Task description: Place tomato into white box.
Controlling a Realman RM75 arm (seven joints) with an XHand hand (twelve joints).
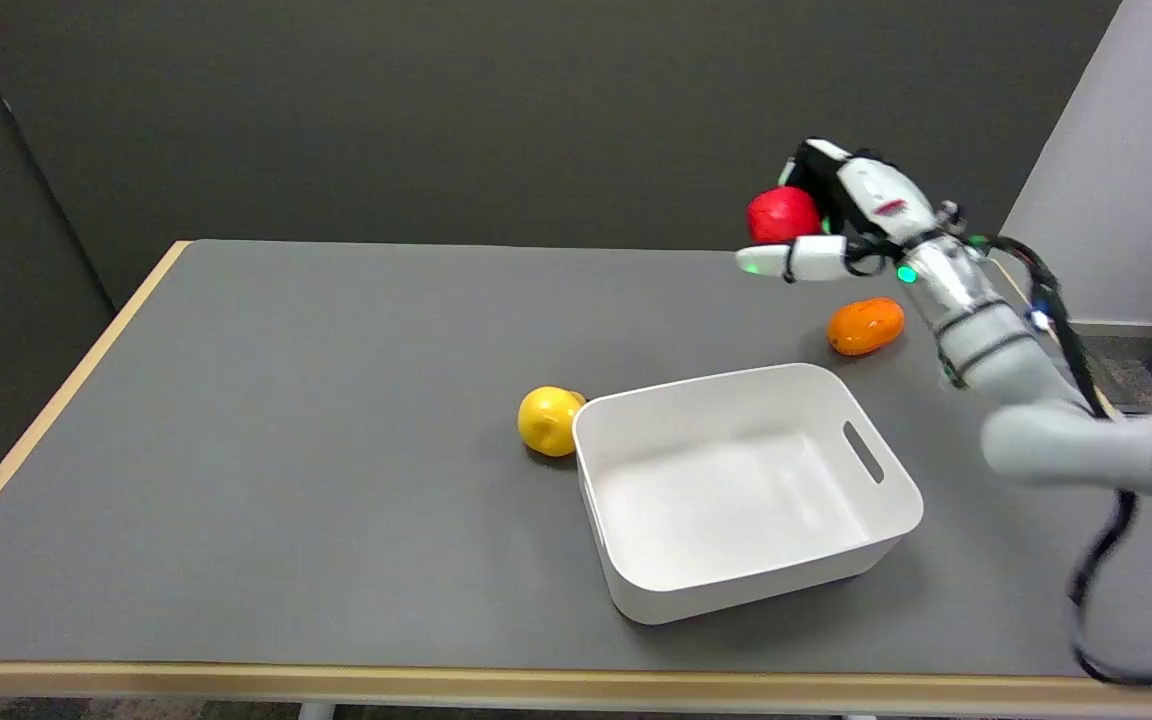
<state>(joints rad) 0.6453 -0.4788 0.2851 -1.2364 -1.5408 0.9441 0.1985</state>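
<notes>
Transport step: your hand (841, 215) grips the tomato (782, 214), raised beyond the box (896, 525). Next, bring it over the box, then release.

red tomato (781, 214), white box (746, 490) — yellow fruit (548, 420), orange fruit (866, 325), grey table (286, 420)

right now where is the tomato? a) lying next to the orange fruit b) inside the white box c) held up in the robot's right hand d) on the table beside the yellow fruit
c: the red tomato sits in the right hand, raised above the table, while the white box is empty.
</notes>
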